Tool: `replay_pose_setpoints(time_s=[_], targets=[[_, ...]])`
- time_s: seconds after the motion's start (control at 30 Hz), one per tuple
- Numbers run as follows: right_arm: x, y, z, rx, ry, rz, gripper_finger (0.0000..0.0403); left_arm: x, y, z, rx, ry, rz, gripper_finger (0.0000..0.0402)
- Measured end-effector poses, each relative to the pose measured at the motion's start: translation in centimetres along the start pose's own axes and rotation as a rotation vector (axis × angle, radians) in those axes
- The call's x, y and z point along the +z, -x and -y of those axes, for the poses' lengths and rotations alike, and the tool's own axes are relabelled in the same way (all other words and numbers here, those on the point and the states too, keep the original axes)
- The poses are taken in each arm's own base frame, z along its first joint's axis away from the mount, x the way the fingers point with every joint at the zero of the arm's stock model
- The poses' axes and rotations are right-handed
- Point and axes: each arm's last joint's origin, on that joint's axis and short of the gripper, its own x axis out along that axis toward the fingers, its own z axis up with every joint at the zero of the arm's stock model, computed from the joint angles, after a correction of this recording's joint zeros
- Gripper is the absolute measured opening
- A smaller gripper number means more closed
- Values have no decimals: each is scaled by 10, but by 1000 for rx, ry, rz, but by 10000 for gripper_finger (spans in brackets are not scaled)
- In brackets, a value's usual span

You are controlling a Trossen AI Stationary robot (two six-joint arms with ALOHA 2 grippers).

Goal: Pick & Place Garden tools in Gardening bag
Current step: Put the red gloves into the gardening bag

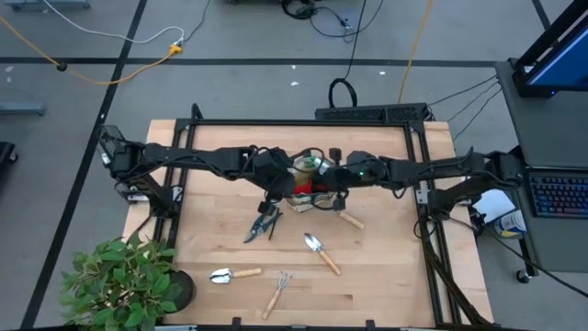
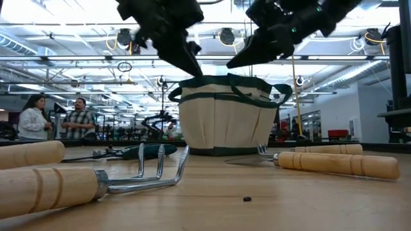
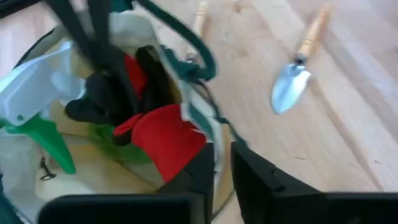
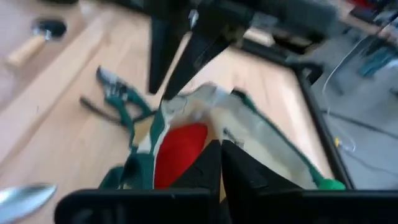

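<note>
The beige gardening bag with dark green trim stands upright on its base at the middle of the table and shows in the low view. Inside it lie a red glove and a green spray bottle with a white top. My left gripper is closing at the bag's left rim. My right gripper is shut over the middle of its opening. Dark pruning shears, two wooden-handled trowels and a rake lie flat on the table nearer the front. My left gripper is closing on the bag's top rim between its two fingers, one finger inside the bag and one outside. The fingers slant down from the table's left side. The bag stands on the table. My right gripper is shut above the bag's opening, slanting down from the table's right side. The bag stays on the table.
A leafy potted plant stands at the table's front left corner. A wooden handle lies just right of the bag. A black frame borders the table. People stand in the room behind.
</note>
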Motion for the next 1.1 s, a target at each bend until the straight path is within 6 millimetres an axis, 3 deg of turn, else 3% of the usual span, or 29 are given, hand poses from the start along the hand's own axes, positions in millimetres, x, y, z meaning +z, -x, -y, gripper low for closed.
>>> replay_pose_setpoints(time_s=[0.2,0.37,0.6,0.7,0.87,1.1], targets=[[16,5,14,22,8,-106,1,-3,-5,-1,76,-7,-61,38],[7,6,22,14,-42,-177,1,-1,-6,3,64,-36,-54,81],[0,-9,23,99,-60,-151,0,-3,-10,4,51,-62,-72,137],[-7,-17,19,138,-67,-178,0,-2,-10,4,42,-83,-61,114],[-15,-29,21,139,-69,-201,0,1,-10,4,28,-116,-23,16],[-29,-36,20,160,-109,-285,0,8,-10,5,49,-198,27,6]])
